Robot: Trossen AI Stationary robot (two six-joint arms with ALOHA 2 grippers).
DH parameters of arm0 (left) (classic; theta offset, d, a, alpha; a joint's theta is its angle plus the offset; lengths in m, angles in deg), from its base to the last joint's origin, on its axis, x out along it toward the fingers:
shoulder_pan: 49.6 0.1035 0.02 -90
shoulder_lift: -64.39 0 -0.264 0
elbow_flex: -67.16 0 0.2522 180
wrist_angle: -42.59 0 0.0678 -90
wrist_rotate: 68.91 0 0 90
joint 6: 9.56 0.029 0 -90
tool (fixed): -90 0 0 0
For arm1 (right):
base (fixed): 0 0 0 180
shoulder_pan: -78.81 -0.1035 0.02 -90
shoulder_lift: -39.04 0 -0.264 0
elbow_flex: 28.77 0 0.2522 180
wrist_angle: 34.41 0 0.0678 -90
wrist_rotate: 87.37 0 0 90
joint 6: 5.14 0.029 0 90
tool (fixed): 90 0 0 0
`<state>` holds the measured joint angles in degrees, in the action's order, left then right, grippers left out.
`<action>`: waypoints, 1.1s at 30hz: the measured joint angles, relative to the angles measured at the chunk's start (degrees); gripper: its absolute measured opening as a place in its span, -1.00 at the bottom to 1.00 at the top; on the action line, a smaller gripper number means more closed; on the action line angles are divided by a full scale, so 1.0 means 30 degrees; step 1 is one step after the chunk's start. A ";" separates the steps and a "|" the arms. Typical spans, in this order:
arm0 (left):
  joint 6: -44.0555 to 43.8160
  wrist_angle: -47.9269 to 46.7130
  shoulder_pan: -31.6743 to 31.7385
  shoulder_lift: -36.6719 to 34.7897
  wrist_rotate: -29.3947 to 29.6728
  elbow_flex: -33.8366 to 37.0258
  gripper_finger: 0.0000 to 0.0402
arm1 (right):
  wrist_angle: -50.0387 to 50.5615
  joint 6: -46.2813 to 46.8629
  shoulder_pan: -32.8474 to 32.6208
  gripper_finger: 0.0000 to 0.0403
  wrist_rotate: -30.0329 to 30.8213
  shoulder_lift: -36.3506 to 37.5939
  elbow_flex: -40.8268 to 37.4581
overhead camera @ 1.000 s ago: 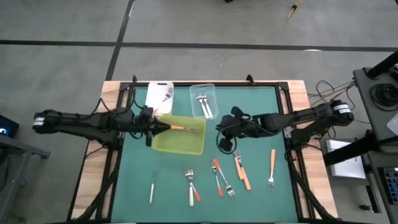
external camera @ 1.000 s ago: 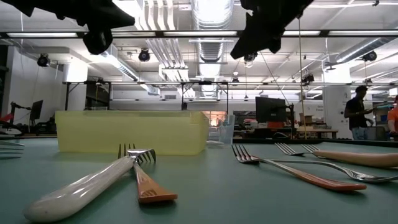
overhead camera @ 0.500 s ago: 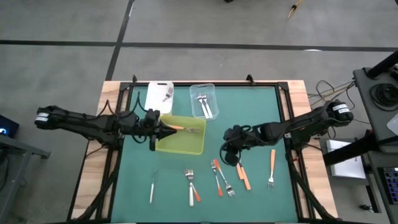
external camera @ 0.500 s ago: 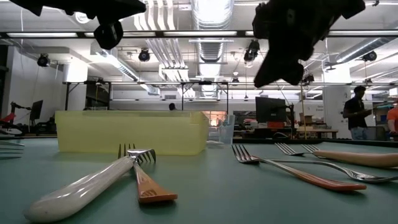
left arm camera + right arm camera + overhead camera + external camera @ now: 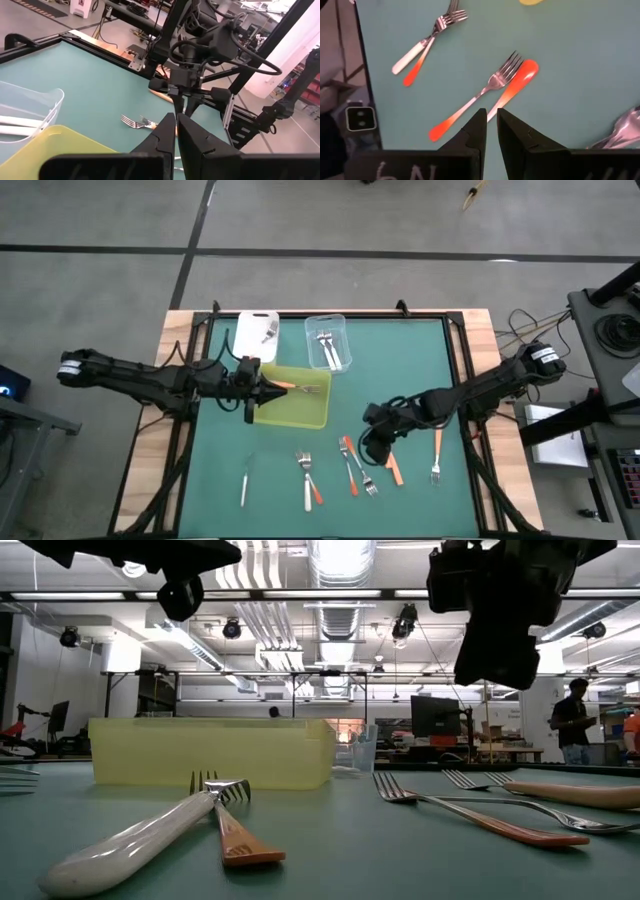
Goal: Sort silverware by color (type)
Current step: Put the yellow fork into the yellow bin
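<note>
Several forks lie flat on the green mat near its near edge: orange-handled ones [image 5: 350, 465] [image 5: 390, 462] [image 5: 437, 442], a white-handled and an orange-handled one crossed [image 5: 308, 480], and a thin pale one [image 5: 244, 482]. One orange-handled fork [image 5: 293, 387] lies in the yellow-green tray [image 5: 300, 415]. My left gripper [image 5: 268, 387] hovers level over the tray's left rim, shut and empty in the left wrist view [image 5: 176, 127]. My right gripper [image 5: 375, 446] hangs shut above the middle forks; its wrist view [image 5: 491, 117] looks down on two orange-handled forks [image 5: 480, 97].
A clear tub [image 5: 327, 343] holding silver forks and a white cutting board with one utensil are by the mat's far edge. Bare mat lies right of the tub and on the near left. A person [image 5: 573, 720] stands far off in the room.
My right gripper has swung from beside the clear tub toward the table's near edge and now stands over the middle group of forks. My left gripper has shifted slightly rightward over the tray. The forks have not moved.
</note>
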<state>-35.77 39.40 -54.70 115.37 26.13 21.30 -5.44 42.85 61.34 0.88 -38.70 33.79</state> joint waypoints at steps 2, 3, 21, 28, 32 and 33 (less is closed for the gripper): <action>0.0127 0.0038 0.0000 -0.0002 0.0000 0.0000 -0.99 | 0.0165 0.0909 -0.0211 -0.82 -0.0007 -0.0007 0.0000; 0.0237 0.0023 0.0000 0.0001 0.0000 0.0000 -0.99 | 0.0410 0.1501 -0.0312 -0.82 -0.0038 -0.0007 0.0000; 0.4003 0.1974 0.0016 0.0020 0.0153 -0.0007 -0.99 | 0.2798 0.8562 -0.2543 -0.82 -0.0436 -0.0007 0.0007; 0.4583 0.2394 0.0022 0.0020 0.0175 -0.0007 -0.99 | 0.5514 0.9827 -0.2597 -0.82 -0.0236 -0.0015 0.0007; 0.4587 0.2391 0.0022 0.0020 0.0199 -0.0007 -0.99 | 0.6428 0.6976 -0.2589 -0.82 0.0221 -0.0022 0.0007; 0.4587 0.2391 0.0022 0.0020 0.0204 -0.0007 -0.99 | 0.6415 0.5020 -0.2591 -0.82 0.0247 -0.0022 0.0007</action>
<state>-22.01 46.57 -54.64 115.44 26.74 21.28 13.81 57.91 53.57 1.62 -38.76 33.81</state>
